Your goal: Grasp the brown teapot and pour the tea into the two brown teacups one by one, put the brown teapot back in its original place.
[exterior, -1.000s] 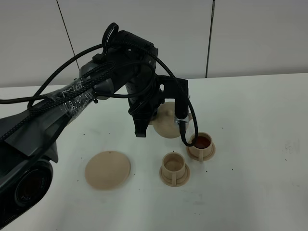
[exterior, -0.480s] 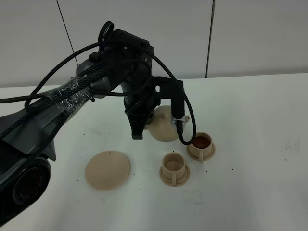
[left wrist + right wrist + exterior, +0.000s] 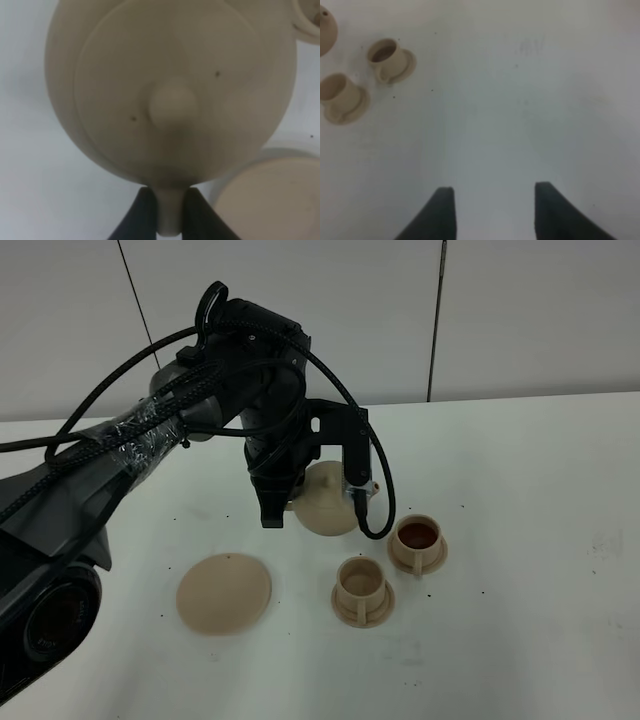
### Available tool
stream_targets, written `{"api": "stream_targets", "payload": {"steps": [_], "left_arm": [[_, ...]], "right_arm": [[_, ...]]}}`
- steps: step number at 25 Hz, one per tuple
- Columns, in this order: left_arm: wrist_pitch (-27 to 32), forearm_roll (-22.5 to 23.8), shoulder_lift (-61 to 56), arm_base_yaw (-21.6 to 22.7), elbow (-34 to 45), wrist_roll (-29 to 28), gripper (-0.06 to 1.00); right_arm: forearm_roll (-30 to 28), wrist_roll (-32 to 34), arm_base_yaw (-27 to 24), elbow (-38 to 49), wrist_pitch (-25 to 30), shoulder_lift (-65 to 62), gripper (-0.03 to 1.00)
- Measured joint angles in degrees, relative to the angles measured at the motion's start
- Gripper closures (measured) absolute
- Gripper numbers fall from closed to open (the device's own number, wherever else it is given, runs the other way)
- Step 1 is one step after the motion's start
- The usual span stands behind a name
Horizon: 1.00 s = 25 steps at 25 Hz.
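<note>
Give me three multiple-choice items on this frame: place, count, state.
1. The round squat tan matte teapot is: A. held aloft, off the flat round tan disc; B. resting on that disc; C. inside a cup.
2. How many small tan cylindrical teacups hold dark tea? A. none; B. one; C. two.
3. The left gripper is: A. open; B. shut on a cup; C. shut on the teapot's handle.
A: the disc lies apart from it. B: only the farther cup shows red-brown liquid. C: the left wrist view shows fingers pinching the handle.

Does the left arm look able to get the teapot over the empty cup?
Probably yes: the left gripper holds the teapot close to the empty cup, and nothing stands between them.
</note>
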Motion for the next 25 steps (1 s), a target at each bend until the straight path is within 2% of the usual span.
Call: {"api": "stream_targets", "payload": {"steps": [17,25], "left_arm": [[0.0,-0.1,-2.6,0.5,0.1,4.5,0.77],[0.1,0.1,-6.6,1.3,2.8,6.3,0.77]], "right_arm": [[0.0,0.0,0.0,0.0,0.0,0.0,0.61],[0.0,0.0,0.0,0.0,0.0,0.0,0.61]]}}
